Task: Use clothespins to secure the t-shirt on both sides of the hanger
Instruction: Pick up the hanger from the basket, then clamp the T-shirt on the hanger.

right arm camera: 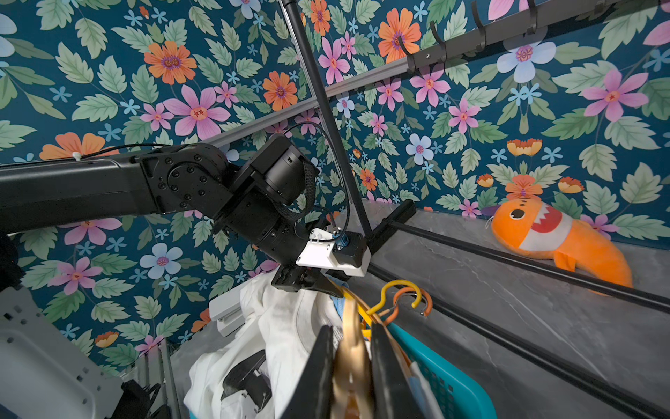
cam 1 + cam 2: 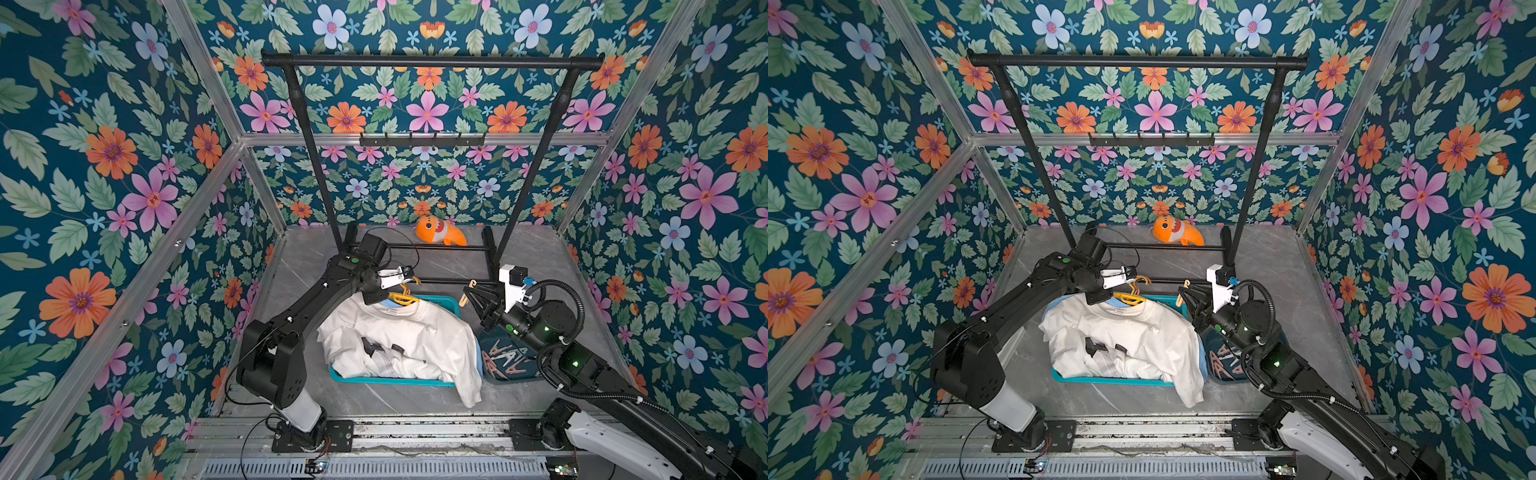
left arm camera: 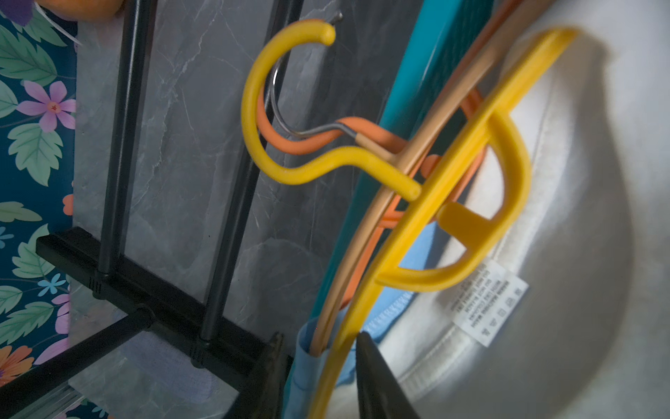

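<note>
Left gripper (image 3: 321,348): my jaws straddle the yellow hanger (image 3: 427,188); whether they grip, I cannot tell
Right gripper (image 1: 350,330): I clench a beige clothespin (image 1: 350,362)
T-shirt (image 2: 399,332): lower centre, heaped in teal basket (image 2: 386,380)
Spare clothespins (image 2: 505,357): lower right, in dark tray (image 2: 513,377)

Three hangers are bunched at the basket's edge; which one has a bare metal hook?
The beige hanger: its hook is thin grey wire, whereas the yellow hanger and the orange hanger have thick hooks in their own colour.

three hangers (image 3: 440,170), perhaps a dozen clothespins (image 2: 505,359)
</note>
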